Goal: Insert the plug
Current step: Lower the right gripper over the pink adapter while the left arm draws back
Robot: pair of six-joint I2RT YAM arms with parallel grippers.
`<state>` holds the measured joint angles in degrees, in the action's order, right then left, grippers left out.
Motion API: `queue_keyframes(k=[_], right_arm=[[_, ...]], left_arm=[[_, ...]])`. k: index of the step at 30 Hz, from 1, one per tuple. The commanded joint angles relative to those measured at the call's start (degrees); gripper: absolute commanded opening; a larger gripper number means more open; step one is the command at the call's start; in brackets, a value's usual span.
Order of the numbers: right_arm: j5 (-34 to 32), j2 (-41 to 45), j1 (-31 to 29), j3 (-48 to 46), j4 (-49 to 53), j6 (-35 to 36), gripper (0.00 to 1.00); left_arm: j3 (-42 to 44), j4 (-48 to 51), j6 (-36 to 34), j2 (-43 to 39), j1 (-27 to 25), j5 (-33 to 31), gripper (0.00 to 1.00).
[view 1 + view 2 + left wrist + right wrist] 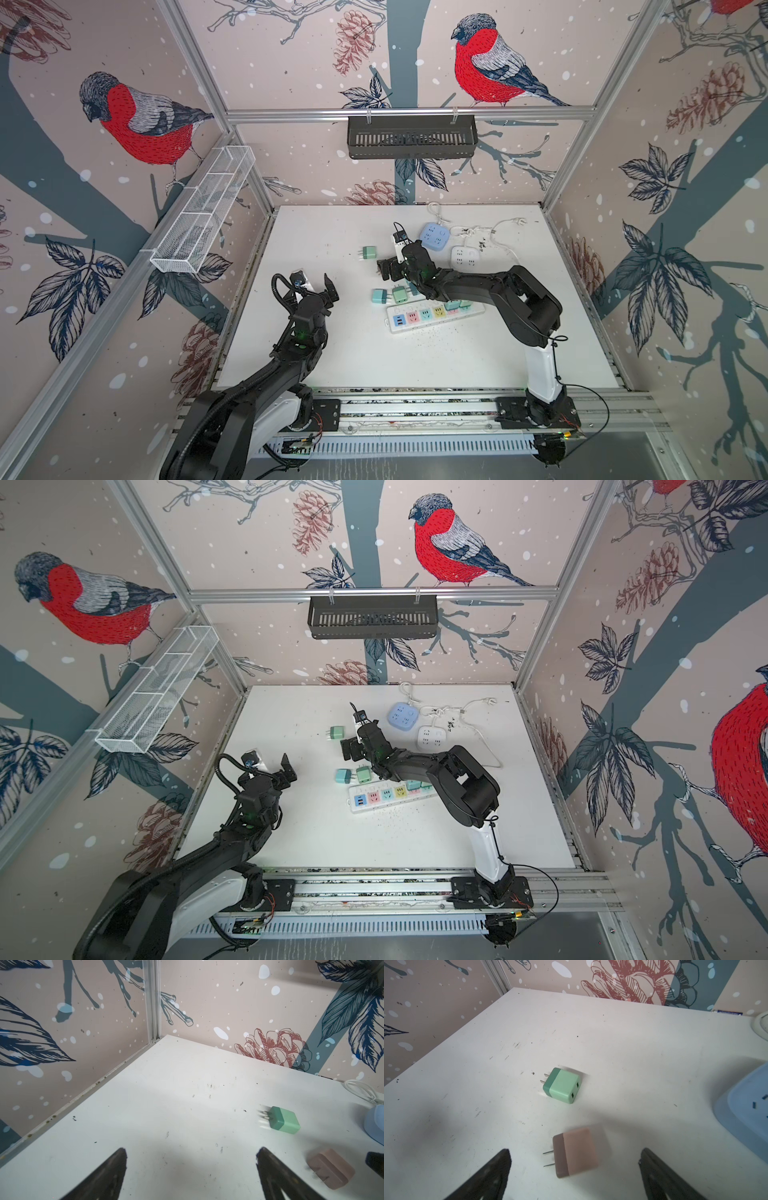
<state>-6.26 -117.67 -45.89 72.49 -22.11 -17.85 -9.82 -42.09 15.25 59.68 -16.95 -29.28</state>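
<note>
Right gripper [575,1153] is noted spread wide, with nothing gripped. The pink plug [579,1152] is found in the gap between its fingers [500,1169], touched by neither, with its two prongs turned toward one finger. The plug's outline is smeared, so whether it rests flat on the white table [643,1053] cannot be told from the right wrist view. In the left wrist view it is blurred as well and seems to lie on the table. Just beyond the right fingertips a green plug [562,1085] is seen lying on its side. Its prongs are turned the same way as the pink plug's, and two slots are visible on the opposite face. A blue socket block [747,1109] is placed off to one side of this gripper, near but apart. In both top views the power strip [432,318] is located behind the right gripper, toward that arm's base, and is partly covered by the forearm. A teal plug [379,296] and a second green plug [400,294] are set loose between gripper and strip, just beside the strip's edge. A white socket block [465,257] is seen next to the blue one, on the far side of the right arm. Left gripper [192,1150] is likewise recorded fully parted and empty, held over bare table. The green plug is ahead of it and off toward the right gripper's side, and the pink plug is nearer on that same side. The left gripper is kept well apart from the power strip.
</note>
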Motion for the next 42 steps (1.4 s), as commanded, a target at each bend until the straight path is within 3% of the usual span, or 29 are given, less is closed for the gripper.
queue_keyframes(k=[1, 8, 25, 34, 42], right_arm=[[-4.55, -0.73, -0.75, 2.22, 6.07, -1.47, 0.97], [-8.45, -6.05, -1.72, 12.35, 19.97, -4.35, 0.97], [-14.06, -16.74, -1.75, 26.88, 29.9, -2.02, 0.99], [-17.47, -14.12, -1.66, 22.4, 29.87, -1.83, 0.99], [-15.51, -9.69, -0.37, 16.53, 26.86, -3.44, 0.99]], left_arm=[[-2.42, -8.24, 0.81, 1.54, 0.25, 5.48, 0.97], [-2.5, -10.06, 2.31, 3.87, 0.6, 7.58, 0.97], [-2.6, -13.16, 6.16, 8.49, 4.4, 15.41, 0.97], [-3.36, -12.93, 5.77, 9.67, 4.45, 16.62, 0.97], [-2.77, -13.55, 5.89, 9.27, 4.47, 16.62, 0.97]])
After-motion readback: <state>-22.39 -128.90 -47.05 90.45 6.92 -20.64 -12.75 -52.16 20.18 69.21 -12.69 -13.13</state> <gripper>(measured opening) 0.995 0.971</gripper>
